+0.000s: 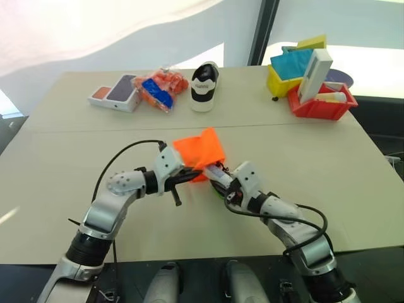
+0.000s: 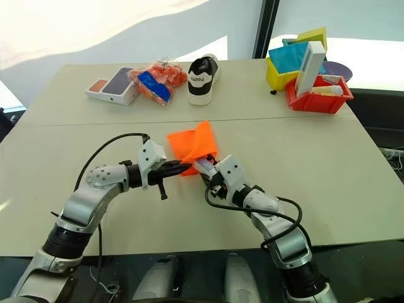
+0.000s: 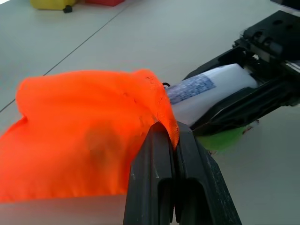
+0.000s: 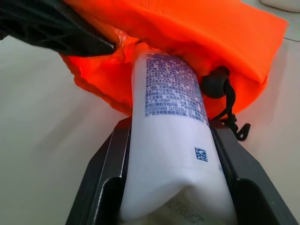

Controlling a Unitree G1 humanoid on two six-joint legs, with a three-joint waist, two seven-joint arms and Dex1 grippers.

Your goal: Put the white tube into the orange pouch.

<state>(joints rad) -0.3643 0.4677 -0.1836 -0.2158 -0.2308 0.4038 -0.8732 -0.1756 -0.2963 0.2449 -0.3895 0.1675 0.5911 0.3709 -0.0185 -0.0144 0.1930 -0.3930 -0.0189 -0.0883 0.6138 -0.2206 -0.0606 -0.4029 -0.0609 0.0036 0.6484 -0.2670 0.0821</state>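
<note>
Across the pale counter [image 1: 328, 164] a shoe and bins are sitting well back; around the middle the left claw [image 1: 192, 175], pinched shut on the rim of the orange pouch [image 1: 201, 151], is lifting its mouth; the right claw [image 1: 218, 178] is gripping the white tube [image 4: 171, 140] and pointing it at that opening; the tube's front end is touching the fabric at the mouth, just starting in; most of it is lying outside, so pushing through and letting go are left
</note>
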